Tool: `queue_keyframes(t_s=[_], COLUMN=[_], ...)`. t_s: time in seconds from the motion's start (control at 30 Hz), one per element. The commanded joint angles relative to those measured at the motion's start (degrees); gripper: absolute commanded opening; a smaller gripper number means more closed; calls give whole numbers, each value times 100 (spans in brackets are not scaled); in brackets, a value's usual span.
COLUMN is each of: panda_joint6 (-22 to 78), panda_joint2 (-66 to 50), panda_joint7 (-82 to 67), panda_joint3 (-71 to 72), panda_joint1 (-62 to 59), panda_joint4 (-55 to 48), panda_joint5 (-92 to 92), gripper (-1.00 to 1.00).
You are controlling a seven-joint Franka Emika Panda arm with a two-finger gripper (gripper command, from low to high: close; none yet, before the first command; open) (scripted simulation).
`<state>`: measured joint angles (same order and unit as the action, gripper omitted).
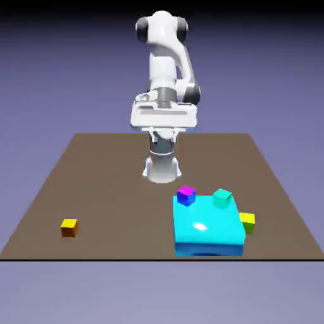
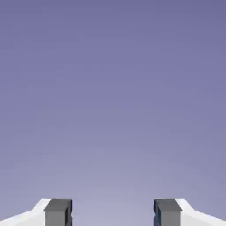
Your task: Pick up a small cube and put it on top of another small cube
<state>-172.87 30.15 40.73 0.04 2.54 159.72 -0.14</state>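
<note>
The gripper (image 2: 113, 212) hangs high near the arm's base with jaws apart and empty, so the reach has apparently not begun. The orange cube (image 1: 69, 227) sits alone at the exterior view's near left, well apart from the purple cube (image 1: 186, 195) by the cyan block (image 1: 208, 231); next comes descending over one cube.

No readable text, label, brand, number or sign anywhere — exterior view or hand view. Arm (image 1: 166, 69), cubes, big cyan block (image 1: 208, 229), brown surface (image 1: 107, 190) — all plain, unmarked faces. Backdrop plain too.
</note>
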Motion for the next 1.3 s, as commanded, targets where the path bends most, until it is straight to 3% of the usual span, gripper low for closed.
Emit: queue_keyframes(t_s=[0.0, 0.73, 0.97, 1.0, 1.27], panda_joint6=[95, 2157, 1291, 1291, 2306], panda_joint2=[-208, -4735, -5779, -5779, -4456], panda_joint7=[-143, -3260, -3206, -3206, -3543], panda_joint3=[4, 81, 14, 14, 156], panda_joint1=[154, 3510, 3551, 3551, 3637], panda_joint4=[-107, -2425, -2602, -2602, -2574], panda_joint5=[-12, -267, -332, -332, -532], gripper=[0, 0, 0, -100, -100])
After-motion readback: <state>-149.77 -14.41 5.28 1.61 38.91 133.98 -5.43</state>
